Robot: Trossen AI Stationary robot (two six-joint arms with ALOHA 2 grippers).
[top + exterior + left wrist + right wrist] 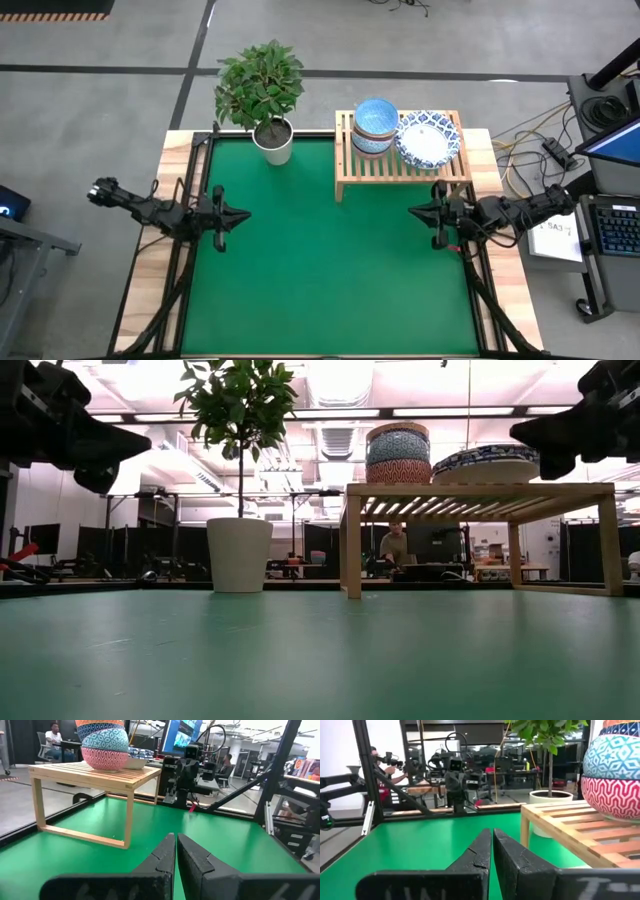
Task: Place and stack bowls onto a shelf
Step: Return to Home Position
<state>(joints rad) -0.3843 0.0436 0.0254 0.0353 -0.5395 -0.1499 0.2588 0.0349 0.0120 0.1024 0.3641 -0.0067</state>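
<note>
While the left gripper [238, 214] hovers, fingers together, over the green mat's [330, 280] left side, well apart from everything, a potted plant [264, 95] stands at the far edge. Right of it, the shelf [400, 166] carries a stack of small bowls [376, 122] with wide white bowls [428, 140] stacked beside them. The right gripper [418, 211], fingers pressed together, hangs just before the shelf, touching nothing.
</note>
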